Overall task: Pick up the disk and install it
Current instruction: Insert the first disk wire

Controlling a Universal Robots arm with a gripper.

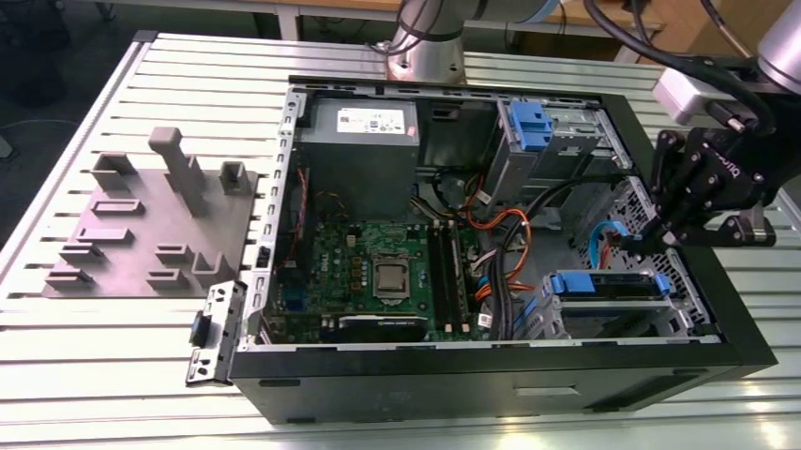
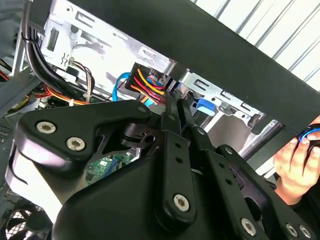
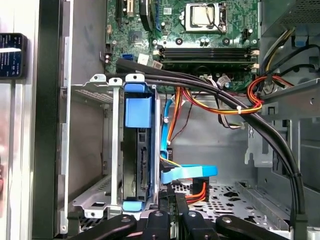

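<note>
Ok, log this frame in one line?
gripper: holding cable connector, over case's drive-bay end | disk: in drive cage | hand: beside case

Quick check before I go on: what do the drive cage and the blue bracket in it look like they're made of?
The drive cage looks like bare sheet metal: dull silver-grey, with folded edges and punched holes. The blue bracket seated in it looks like moulded plastic: uniform saturated blue, smooth and slightly glossy, with rounded edges. The exterior view shows the same blue piece near the gripper.

Black pincer (image 1: 676, 230); blue-bracketed disk (image 3: 136, 150); green motherboard (image 1: 375, 272).
</note>
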